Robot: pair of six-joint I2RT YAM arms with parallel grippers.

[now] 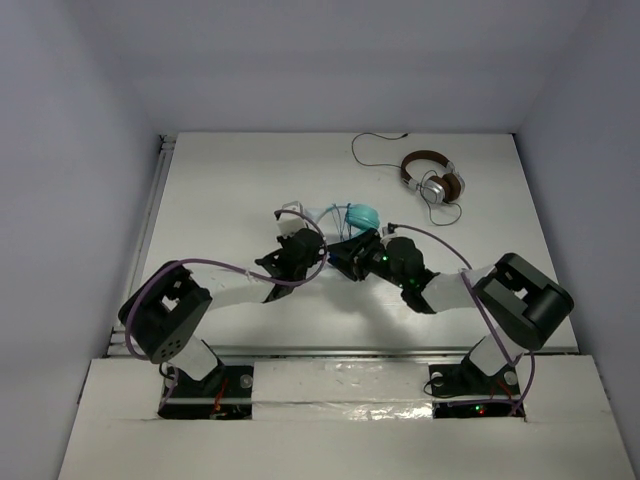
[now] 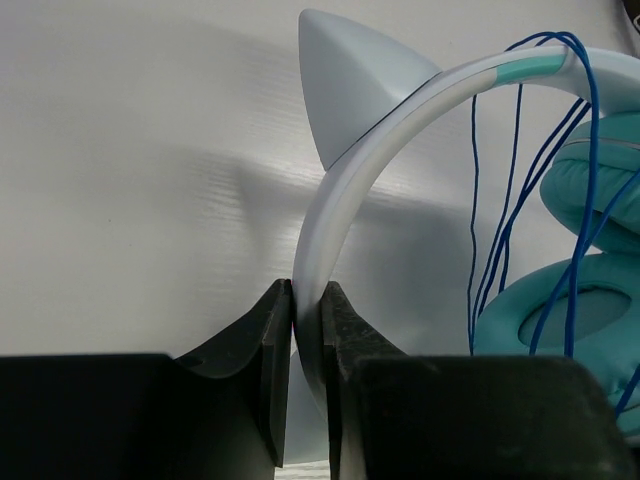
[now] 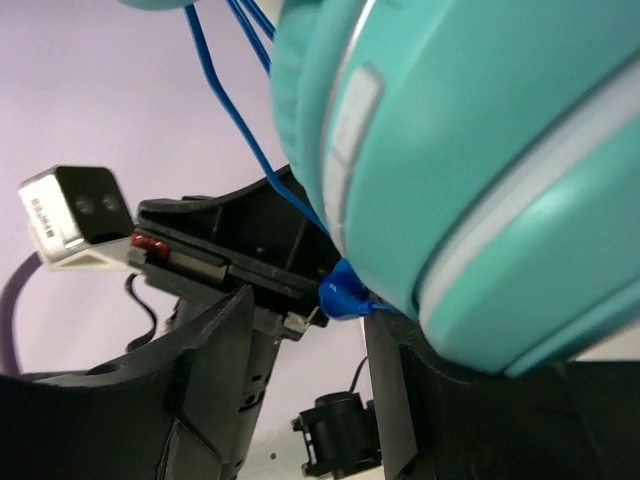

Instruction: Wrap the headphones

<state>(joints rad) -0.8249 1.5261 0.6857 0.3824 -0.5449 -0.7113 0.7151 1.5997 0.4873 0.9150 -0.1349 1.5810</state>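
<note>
Locate the headphones (image 1: 355, 215) at the centre of the top view, over the white table (image 1: 230, 180), between the two arm tips; resting or lifted cannot be told. Note the left gripper (image 2: 307, 300) clenched on the white-and-light-blue headband (image 2: 340, 190) at lower centre of the left wrist view, one pad pressed flat on each side of the band. Note the pointed pale cat-ear moulding (image 2: 350, 80) on the band at upper centre, the teal inlay strip (image 2: 530, 68) at upper right, and the teal ear cushions (image 2: 570, 310) at the right edge. Trace the thin blue cable (image 2: 515, 180) hanging in several loops across band and cushions on the right. Find the right gripper (image 3: 310, 320) released in the lower half of the right wrist view, with jaws apart and nothing pinched between them. Note the teal ear cup (image 3: 480, 150) filling the upper right of that view and lying above the right-hand finger. Note the blue cable end (image 3: 345, 295) in the gap, just beside that finger, with strands running to the upper left. See the raised rectangular patch (image 3: 350, 115) on the cup shell; any marking on it not legible. See the white camera block (image 3: 65, 215) at the left edge; dark print on its side too small to read. Locate the brown-and-silver headphones (image 1: 433, 180) at upper right of the top view, well apart from both arms, with the dark cord (image 1: 375, 150) looped toward upper centre.
</note>
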